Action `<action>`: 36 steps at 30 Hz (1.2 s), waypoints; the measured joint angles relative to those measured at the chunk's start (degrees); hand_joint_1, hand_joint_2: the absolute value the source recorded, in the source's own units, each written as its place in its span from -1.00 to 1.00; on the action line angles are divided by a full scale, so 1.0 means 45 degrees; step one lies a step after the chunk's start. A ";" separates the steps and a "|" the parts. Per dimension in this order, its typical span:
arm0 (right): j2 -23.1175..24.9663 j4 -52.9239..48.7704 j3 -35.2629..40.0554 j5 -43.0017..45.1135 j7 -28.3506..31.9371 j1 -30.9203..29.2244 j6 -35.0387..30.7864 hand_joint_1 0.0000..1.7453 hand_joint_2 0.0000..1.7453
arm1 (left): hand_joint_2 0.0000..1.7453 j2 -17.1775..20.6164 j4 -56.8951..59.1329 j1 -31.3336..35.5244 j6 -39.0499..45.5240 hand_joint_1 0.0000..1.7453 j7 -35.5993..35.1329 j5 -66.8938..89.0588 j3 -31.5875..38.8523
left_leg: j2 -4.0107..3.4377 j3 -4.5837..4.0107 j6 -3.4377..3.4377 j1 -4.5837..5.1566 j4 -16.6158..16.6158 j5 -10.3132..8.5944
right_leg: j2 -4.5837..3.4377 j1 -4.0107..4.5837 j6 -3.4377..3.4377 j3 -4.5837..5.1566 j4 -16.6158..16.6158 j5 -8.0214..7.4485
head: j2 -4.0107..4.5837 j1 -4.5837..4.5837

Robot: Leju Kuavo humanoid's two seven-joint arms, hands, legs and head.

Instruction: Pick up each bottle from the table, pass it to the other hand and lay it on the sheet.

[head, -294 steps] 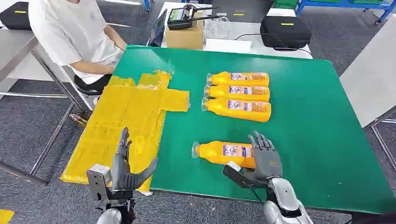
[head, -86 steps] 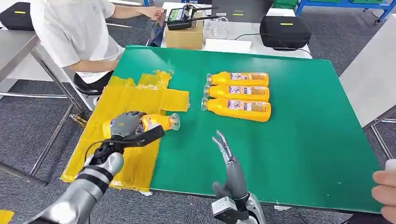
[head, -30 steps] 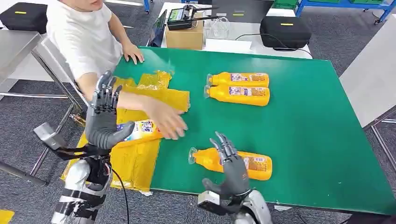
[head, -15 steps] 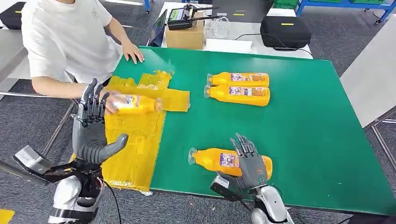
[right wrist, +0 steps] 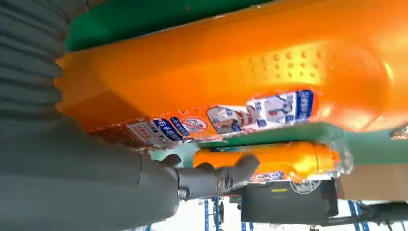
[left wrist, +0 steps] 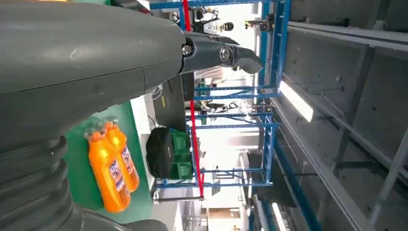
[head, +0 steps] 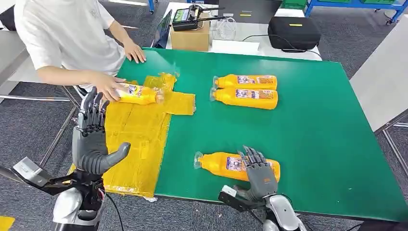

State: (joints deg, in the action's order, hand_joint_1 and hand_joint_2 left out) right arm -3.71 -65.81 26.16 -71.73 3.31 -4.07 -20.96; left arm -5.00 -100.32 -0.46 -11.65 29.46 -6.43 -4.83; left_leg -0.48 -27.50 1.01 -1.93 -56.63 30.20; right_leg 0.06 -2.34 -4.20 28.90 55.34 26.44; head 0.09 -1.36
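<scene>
Right hand (head: 260, 174) rests over the near bottle (head: 226, 165) on the worktop (head: 317, 144), fingers draped, not yet clamped. Left hand (head: 91, 144) open, raised. Your risk: rounded bottle rolling off before grip closes.

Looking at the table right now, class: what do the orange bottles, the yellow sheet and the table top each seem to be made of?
Near bottle: seemingly glossy translucent plastic; it shows highlights, a clear cap and a printed label. Right hand rests on it.
Yellow sheet: probably thin plastic film or taped paper; creased, shiny patches.
Table top: matte green, possibly a mat or felt; it shows only soft glare.
</scene>
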 measured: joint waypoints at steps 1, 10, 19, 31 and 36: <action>-0.0044 -0.0063 0.0005 -0.0170 -0.0165 0.0004 0.0087 -1.00 1.00 | 1.00 -0.0005 -0.0038 -0.0047 0.0024 -1.00 -0.0005 0.0078 0.0019 | 0.0000 0.0000 0.0000 0.0001 0.0000 0.0000 | 0.0000 -0.0001 0.0000 -0.0001 0.0000 0.0000 | 0.0000 0.0000; -0.0423 -0.1327 -0.0010 -0.1934 -0.1755 0.0360 0.0394 -1.00 1.00 | 1.00 -0.0268 -0.0656 -0.0732 0.0010 -1.00 -0.0019 0.0355 0.0234 | -0.0001 -0.0001 -0.0002 0.0002 0.0000 0.0003 | -0.0001 -0.0002 0.0000 0.0000 -0.0002 0.0000 | 0.0000 0.0000; -0.0757 -0.1880 -0.0476 -0.1764 -0.2182 0.0667 0.1123 -1.00 1.00 | 1.00 -0.0452 -0.0933 -0.1100 -0.0189 -1.00 -0.0467 0.0273 0.0408 | 0.0001 0.0000 -0.0002 0.0002 0.0000 0.0004 | 0.0001 -0.0002 0.0000 0.0000 -0.0002 0.0000 | 0.0000 0.0000; -0.0715 -0.0197 -0.1263 0.1139 -0.0988 -0.0354 0.2138 -1.00 1.00 | 1.00 -0.0452 -0.0355 -0.0634 0.0029 -1.00 -0.1836 -0.0369 0.0035 | -0.0015 0.0043 -0.0004 0.0001 0.0000 0.0003 | -0.0007 0.0000 0.0003 -0.0026 -0.0007 -0.0003 | 0.0000 0.0005; -0.0583 0.0617 -0.1312 0.1398 -0.0769 -0.0897 0.2133 -1.00 1.00 | 1.00 -0.0433 -0.0039 -0.0380 0.0005 -1.00 -0.1894 -0.0456 -0.0111 | -0.0025 0.0095 -0.0004 0.0001 0.0000 0.0003 | -0.0011 0.0001 0.0003 -0.0072 -0.0007 -0.0003 | 0.0000 0.0000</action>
State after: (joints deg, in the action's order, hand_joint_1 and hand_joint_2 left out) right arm -6.34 -63.03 20.26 -65.44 -0.15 -8.11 -11.37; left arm -6.95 -100.50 -2.17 -11.63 20.94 -8.48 -5.33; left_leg -0.59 -27.07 0.99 -1.92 -56.63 30.21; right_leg 0.01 -2.33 -4.19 28.58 55.31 26.43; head 0.09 -1.36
